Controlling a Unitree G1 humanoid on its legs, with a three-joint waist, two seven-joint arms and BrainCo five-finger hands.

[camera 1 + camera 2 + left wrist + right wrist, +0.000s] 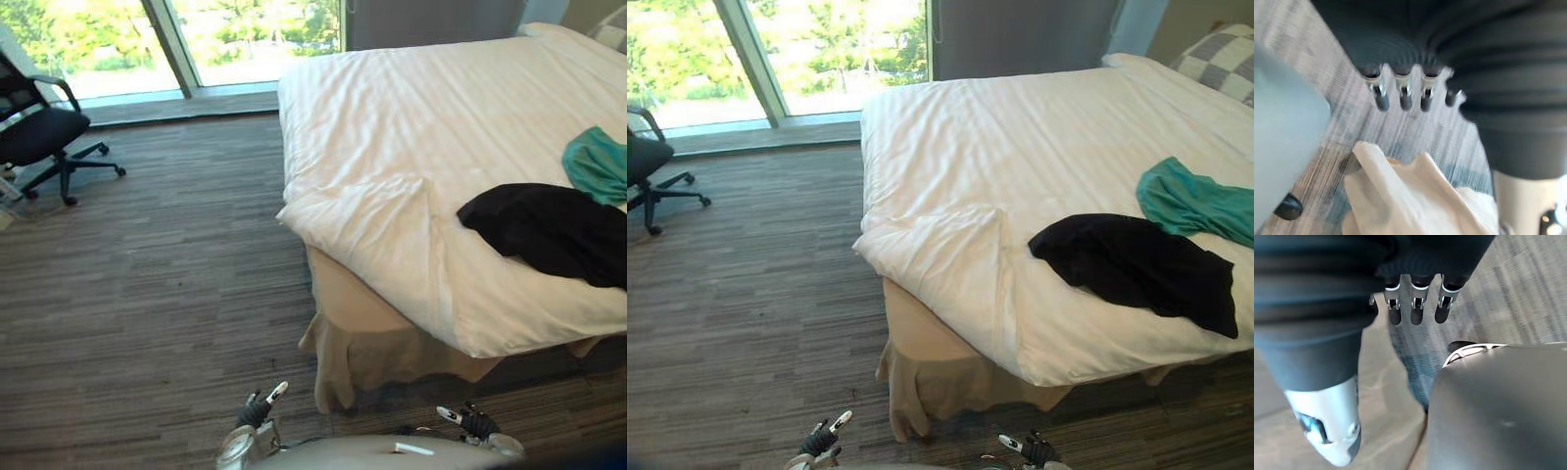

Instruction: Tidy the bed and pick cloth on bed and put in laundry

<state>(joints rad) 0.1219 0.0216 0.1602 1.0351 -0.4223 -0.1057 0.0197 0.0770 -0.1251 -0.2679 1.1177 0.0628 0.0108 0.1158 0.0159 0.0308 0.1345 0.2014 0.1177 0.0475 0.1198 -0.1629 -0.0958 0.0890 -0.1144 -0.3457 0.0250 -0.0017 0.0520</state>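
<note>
A bed with a white duvet (392,117) takes up the right side of the eye views. On its near right part lies a crumpled black cloth (1136,264), and a teal cloth (1195,201) lies just beyond it, toward the pillow end. The duvet's near corner (362,211) is folded back on itself. My left hand (257,411) and right hand (470,421) hang low over the floor in front of the bed's foot corner, well short of the cloths. Both hands have relaxed fingers (1405,95) (1418,308) and hold nothing.
A beige bed skirt (362,343) drapes to the striped carpet under the duvet's corner. A black office chair (39,132) stands at the far left by the big window (118,44). A checked pillow (1220,64) lies at the bed's far right.
</note>
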